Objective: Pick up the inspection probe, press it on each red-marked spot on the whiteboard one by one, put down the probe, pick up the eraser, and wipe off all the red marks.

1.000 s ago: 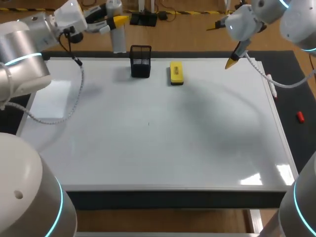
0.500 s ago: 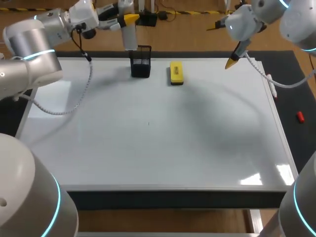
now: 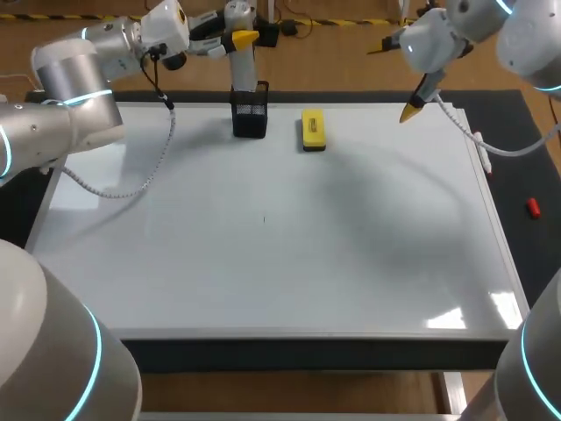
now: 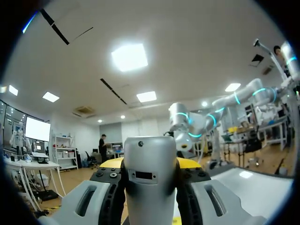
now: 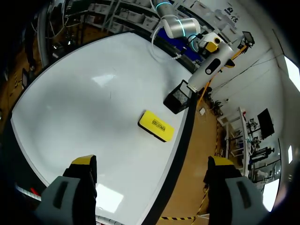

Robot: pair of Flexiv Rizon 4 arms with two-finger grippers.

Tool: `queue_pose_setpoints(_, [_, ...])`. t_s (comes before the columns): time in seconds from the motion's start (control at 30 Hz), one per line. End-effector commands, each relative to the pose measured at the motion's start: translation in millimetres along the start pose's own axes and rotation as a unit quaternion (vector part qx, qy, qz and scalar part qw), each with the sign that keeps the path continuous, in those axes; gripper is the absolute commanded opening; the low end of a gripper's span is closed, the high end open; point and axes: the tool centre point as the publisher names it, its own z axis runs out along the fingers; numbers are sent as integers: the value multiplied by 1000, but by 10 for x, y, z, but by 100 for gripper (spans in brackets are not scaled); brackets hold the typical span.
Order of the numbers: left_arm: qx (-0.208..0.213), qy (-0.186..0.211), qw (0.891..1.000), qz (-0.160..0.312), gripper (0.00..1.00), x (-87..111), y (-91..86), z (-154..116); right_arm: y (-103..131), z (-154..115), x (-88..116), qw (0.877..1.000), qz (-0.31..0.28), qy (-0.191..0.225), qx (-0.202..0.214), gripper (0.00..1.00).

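The grey cylindrical inspection probe stands upright, clamped in the left fingers just above the black mesh holder at the whiteboard's far edge. I'd centre it over the holder, lower it straight, then let go. The right fingers hang wide and empty, far right.

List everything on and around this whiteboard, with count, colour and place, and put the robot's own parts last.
whiteboard: one, white, covers most of the table; no red marks visible on it
holder: one, black mesh, on the whiteboard's far edge, left of the middle
eraser: one, yellow, lying flat on the whiteboard just right of the holder, apart from it
inspection probe: one, light grey, held roughly upright over the holder, lower end at its rim
small red object: one, on the dark surface right of the whiteboard; too small to identify
left gripper: one, yellow tips, shut on the inspection probe above the holder
right gripper: one, yellow tips, open and empty, above the whiteboard's far right corner
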Motion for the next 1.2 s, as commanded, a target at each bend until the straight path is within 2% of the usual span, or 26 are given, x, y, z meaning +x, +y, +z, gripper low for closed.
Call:
queue_pose_setpoints(0.03, [1, 35, 999, 2, 0, -54, 96, -12, 1, -5, -3, 1000, -1, 2, 2, 100])
queue_pose_setpoints(1.2, [1, 28, 999, -22, 0, -87, 665, -64, 1, -5, -3, 1000, -1, 2, 2, 100])
